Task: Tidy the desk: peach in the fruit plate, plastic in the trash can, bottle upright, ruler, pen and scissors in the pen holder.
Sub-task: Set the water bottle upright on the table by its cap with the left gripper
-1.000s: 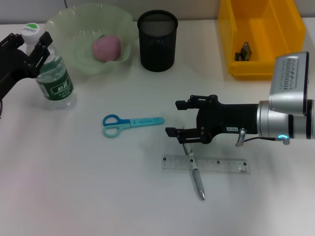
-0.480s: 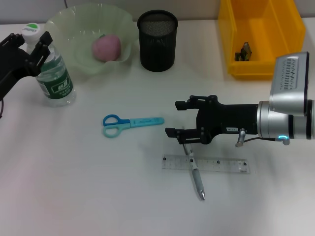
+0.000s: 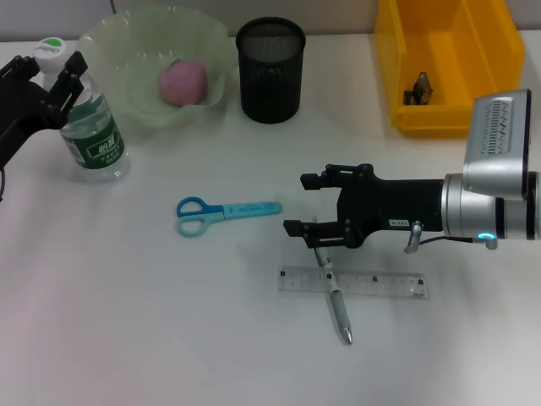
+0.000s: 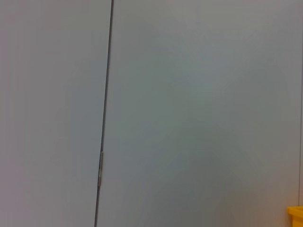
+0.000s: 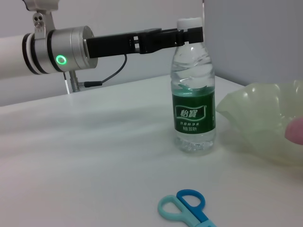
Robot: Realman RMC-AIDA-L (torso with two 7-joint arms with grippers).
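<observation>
The clear bottle (image 3: 91, 127) with a green label stands upright at the table's left, and my left gripper (image 3: 46, 69) is shut on its neck under the white cap. The right wrist view shows the same bottle (image 5: 193, 104) with the left gripper (image 5: 189, 34) at its cap. My right gripper (image 3: 304, 203) hovers open at mid-table, above the tip of the pen (image 3: 336, 292), which lies across the clear ruler (image 3: 372, 282). The blue scissors (image 3: 226, 211) lie left of it. The peach (image 3: 183, 82) is in the green fruit plate (image 3: 127, 51). The black mesh pen holder (image 3: 270, 72) stands behind.
A yellow bin (image 3: 448, 110) at the back right holds a dark crumpled piece (image 3: 420, 87). The scissors' handles (image 5: 187, 208) and the plate's rim (image 5: 255, 123) show in the right wrist view. The left wrist view shows a grey wall and a corner of the yellow bin.
The bottle looks the same as before, and my left gripper has shifted only a little. The right arm has not moved.
</observation>
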